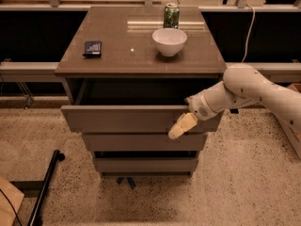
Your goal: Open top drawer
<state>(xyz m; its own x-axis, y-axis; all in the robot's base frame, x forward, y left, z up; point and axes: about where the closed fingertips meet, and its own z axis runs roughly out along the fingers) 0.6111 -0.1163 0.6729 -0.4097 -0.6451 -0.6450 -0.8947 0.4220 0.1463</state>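
Observation:
The top drawer point(124, 118) is a wide grey-brown flat front with no handle, pulled out from the cabinet so a dark gap shows above its top edge. My gripper point(182, 126) reaches in from the right on a white arm point(244, 88). It hangs in front of the right part of the drawer front, just below its top edge, pointing down and to the left.
Two narrower drawer fronts point(143, 142) sit below the top one. On the cabinet top point(117, 55) stand a white bowl point(169, 41), a green can point(171, 16) and a small dark object point(92, 48). A black bar point(44, 187) lies on the speckled floor at left.

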